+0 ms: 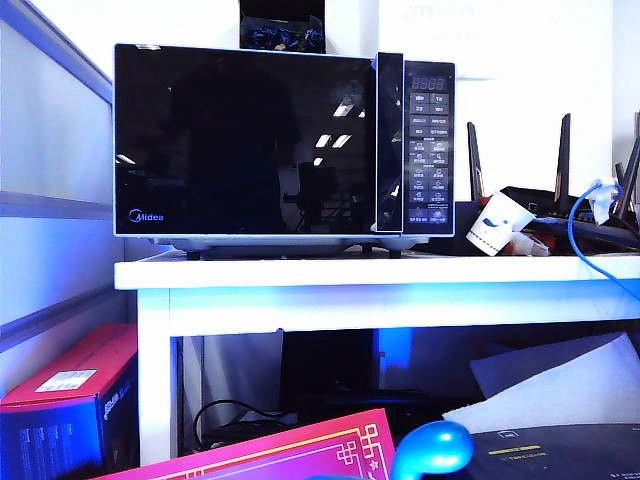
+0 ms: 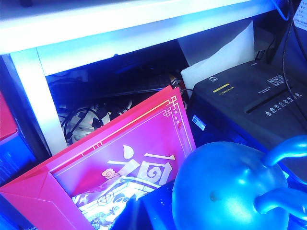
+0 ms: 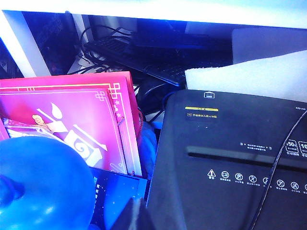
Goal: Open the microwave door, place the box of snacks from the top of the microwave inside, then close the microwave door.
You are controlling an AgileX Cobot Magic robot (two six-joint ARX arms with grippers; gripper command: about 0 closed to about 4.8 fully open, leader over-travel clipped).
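On the white table [image 1: 300, 275], the microwave [image 1: 285, 140], with the microwave door [image 1: 245, 140] shut flush. On top, a dark box of blue-wrapped pieces [image 1: 283, 32]. Just right of the microwave, a small pale package [image 1: 493, 224] — whether the box of snacks, cannot tell. Low before the table, by a blue balloon [image 2: 220, 187] and red carton [image 2: 124, 158], both wrist cameras. Left gripper tips in view, shut — right gripper tips in view too, pressed together.

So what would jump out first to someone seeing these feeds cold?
The black Midea microwave on the white table, its door shut. Below, a bright pink gift box leans beside a black paper shredder. Both grippers' tips show; the right one is shut.
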